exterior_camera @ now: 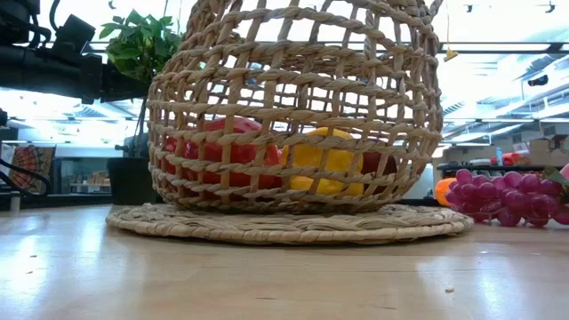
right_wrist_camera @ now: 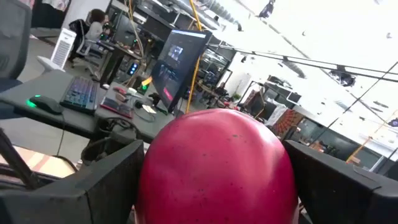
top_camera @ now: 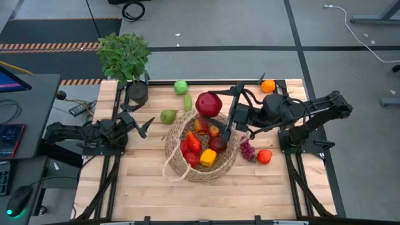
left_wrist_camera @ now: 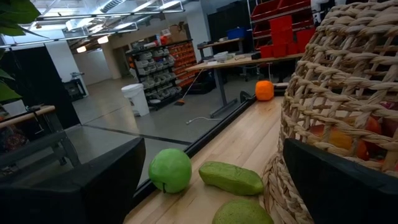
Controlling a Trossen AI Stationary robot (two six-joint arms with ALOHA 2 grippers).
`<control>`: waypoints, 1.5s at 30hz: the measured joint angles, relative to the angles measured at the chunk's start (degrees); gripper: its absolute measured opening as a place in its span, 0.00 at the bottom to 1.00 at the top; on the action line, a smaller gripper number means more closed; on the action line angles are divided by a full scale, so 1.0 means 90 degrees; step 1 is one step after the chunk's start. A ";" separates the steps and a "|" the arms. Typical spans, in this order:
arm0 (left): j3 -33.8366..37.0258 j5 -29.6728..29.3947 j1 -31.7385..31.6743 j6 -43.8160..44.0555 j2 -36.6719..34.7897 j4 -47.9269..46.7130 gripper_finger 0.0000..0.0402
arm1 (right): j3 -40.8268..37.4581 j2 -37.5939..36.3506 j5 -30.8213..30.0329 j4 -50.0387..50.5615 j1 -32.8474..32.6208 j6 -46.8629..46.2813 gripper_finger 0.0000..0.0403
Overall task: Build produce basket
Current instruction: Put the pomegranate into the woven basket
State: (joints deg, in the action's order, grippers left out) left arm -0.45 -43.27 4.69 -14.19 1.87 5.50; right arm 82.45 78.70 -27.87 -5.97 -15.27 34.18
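Observation:
The tan wicker basket stands mid-table on its flat woven base, with red, orange and yellow produce inside. My right gripper is shut on a large red round fruit above the basket's far rim. My left gripper is open and empty, left of the basket, near a green pear. A green apple and a long green piece lie on the table beyond the pear. Purple grapes and a red-orange fruit lie right of the basket. An orange lies at the far right. My right gripper pinches the red fruit by its two opposite sides between its two fingers. The fingers come about level from the table's right side. The fruit is lifted clear, above the basket's far rim.
A leafy potted plant in a dark pot stands at the far left corner. Bare tabletop lies near the front edge. A desk with a keyboard and mouse stands off the table's left side.

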 joint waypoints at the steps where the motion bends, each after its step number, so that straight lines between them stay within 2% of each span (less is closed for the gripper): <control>1: 0.0000 0.0000 -0.0002 -0.0003 0.0000 0.0002 0.97 | 0.0013 0.0014 -0.0009 -0.0008 -0.0010 -0.0010 0.94; 8: 0.0000 -0.0001 -0.0001 0.0000 0.0000 0.0009 0.97 | 0.0013 0.0017 -0.0471 0.0028 -0.0310 -0.0033 0.94; 11: 0.0001 -0.0001 -0.0002 0.0000 0.0000 0.0010 0.97 | 0.0054 0.0016 -0.0547 0.0091 -0.0458 -0.0458 0.94; 15: 0.0002 0.0000 0.0000 0.0001 0.0000 0.0012 0.97 | 0.0416 0.0112 -0.0534 0.0846 -0.0474 -0.1335 0.94; 19: 0.0001 -0.0005 -0.0001 0.0002 0.0000 0.0004 0.97 | 0.0626 0.0262 -0.0025 0.1388 -0.0371 -0.2125 0.94; 24: 0.0000 0.0006 -0.0001 -0.0004 0.0033 0.0005 0.97 | 0.0649 0.0429 0.0829 0.1530 -0.0059 -0.3297 0.94; 34: 0.0000 0.0031 -0.0001 0.0000 0.0125 0.0001 0.97 | 0.0644 0.0638 0.1451 0.2873 0.0334 -0.5290 0.94; 38: 0.0000 0.0029 0.0000 0.0000 0.0126 0.0007 0.97 | 0.0642 0.0793 0.1608 0.3210 0.0407 -0.5470 0.94; 45: 0.0000 0.0024 0.0000 0.0005 0.0114 0.0015 0.97 | 0.0640 0.1056 0.1692 0.3274 0.0365 -0.4542 0.94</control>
State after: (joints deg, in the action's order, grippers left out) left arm -0.45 -43.05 4.69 -14.15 2.90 5.63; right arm 88.20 88.20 -12.64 23.50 -11.99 -6.70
